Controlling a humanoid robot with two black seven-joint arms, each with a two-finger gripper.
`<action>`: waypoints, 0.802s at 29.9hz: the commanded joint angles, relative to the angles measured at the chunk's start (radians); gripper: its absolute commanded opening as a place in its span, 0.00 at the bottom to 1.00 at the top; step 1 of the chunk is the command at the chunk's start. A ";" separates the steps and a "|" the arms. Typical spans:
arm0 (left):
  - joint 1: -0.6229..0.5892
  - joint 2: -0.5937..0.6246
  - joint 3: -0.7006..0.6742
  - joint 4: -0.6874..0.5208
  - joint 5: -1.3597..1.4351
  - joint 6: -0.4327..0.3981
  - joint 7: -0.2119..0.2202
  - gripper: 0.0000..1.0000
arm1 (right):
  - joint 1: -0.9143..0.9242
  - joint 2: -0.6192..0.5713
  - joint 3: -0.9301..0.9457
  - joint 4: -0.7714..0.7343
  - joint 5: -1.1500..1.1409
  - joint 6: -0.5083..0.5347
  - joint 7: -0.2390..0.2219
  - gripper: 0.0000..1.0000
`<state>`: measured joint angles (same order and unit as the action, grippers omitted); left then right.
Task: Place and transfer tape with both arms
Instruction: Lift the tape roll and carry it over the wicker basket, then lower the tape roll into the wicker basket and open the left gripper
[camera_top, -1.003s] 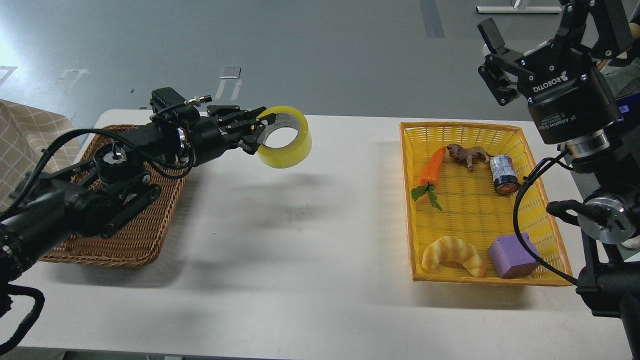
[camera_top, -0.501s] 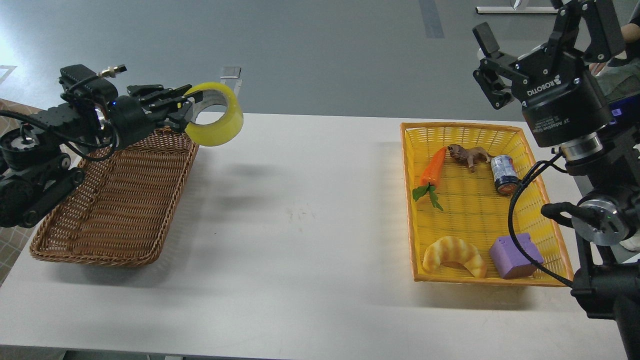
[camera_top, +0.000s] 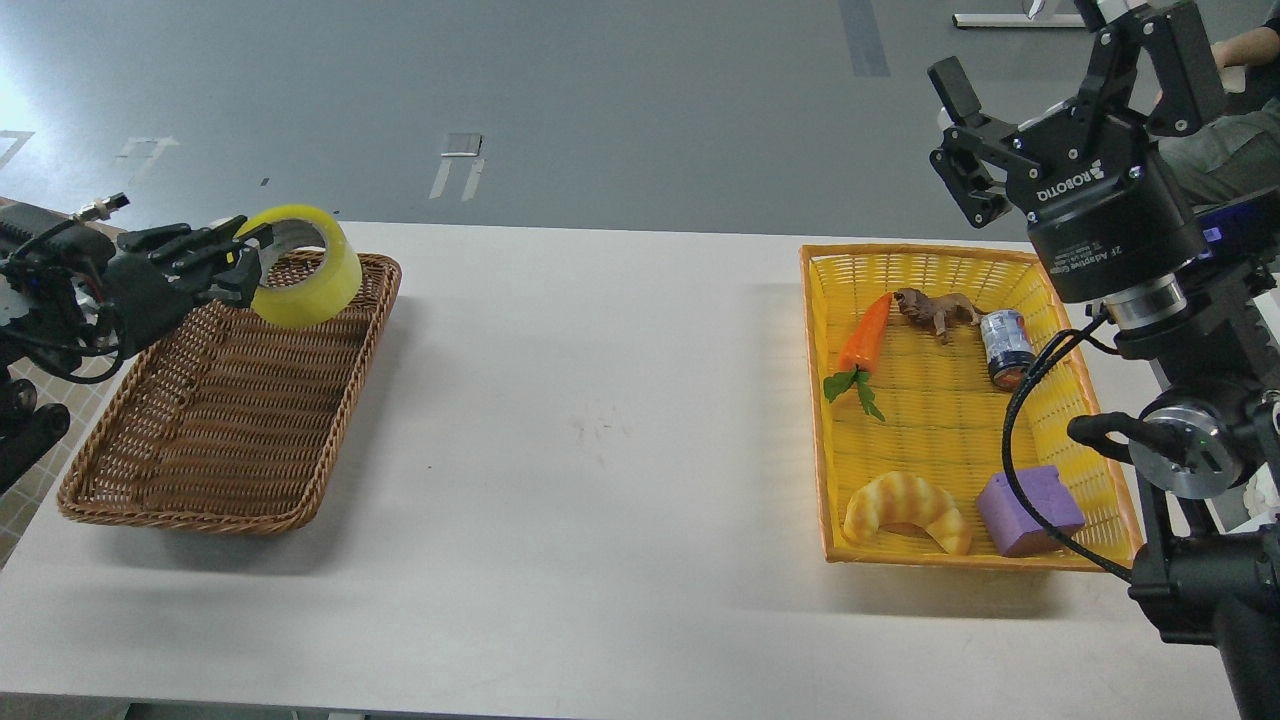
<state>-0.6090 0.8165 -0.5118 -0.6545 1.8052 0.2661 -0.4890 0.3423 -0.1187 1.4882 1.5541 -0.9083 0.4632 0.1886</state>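
White table (camera_top: 600, 450) fills the near view, bare in the middle. Right side, near edge of the yellow basket (camera_top: 1090, 400): croissant (camera_top: 905, 508) and a purple block (camera_top: 1028, 512) side by side, apart. Further in the same basket: carrot (camera_top: 860, 345) lying lengthwise with green leaves toward the near end, a small brown animal figure (camera_top: 935, 308) by the far wall, a small can (camera_top: 1005, 347) tipped on its side just right of it. Thick black right arm (camera_top: 1190, 450) rises along the basket's right rim, cable looping over the rim.

Left side: brown wicker basket (camera_top: 200, 480), nothing lying on its floor as far as visible. Above its far end the tape (camera_top: 300, 252) hangs in the air, tilted, core opening facing roughly toward the viewer-left. Left tool (camera_top: 243, 262) comes in from the left edge and is clamped on the tape, fingers on the roll's left wall; whether one finger is inside the core is hard to see, probably yes.

Farthest and highest: right tool (camera_top: 955, 125), above the yellow basket's far right corner, pointing up-left, fingers spread apart, holding nothing. ROBOTIQ mark on its body. Grey floor behind.
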 joint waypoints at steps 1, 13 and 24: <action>0.040 0.001 0.001 0.058 -0.020 0.041 0.000 0.09 | 0.000 0.002 -0.002 0.001 -0.001 0.000 -0.001 1.00; 0.117 -0.002 0.001 0.067 -0.041 0.067 0.000 0.11 | -0.008 0.004 -0.002 0.000 -0.018 0.000 -0.001 1.00; 0.124 -0.016 -0.001 0.067 -0.041 0.067 0.000 0.18 | -0.029 0.002 -0.002 0.001 -0.018 0.000 -0.001 1.00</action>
<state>-0.4853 0.8041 -0.5108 -0.5874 1.7639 0.3330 -0.4885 0.3164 -0.1165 1.4864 1.5547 -0.9266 0.4632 0.1873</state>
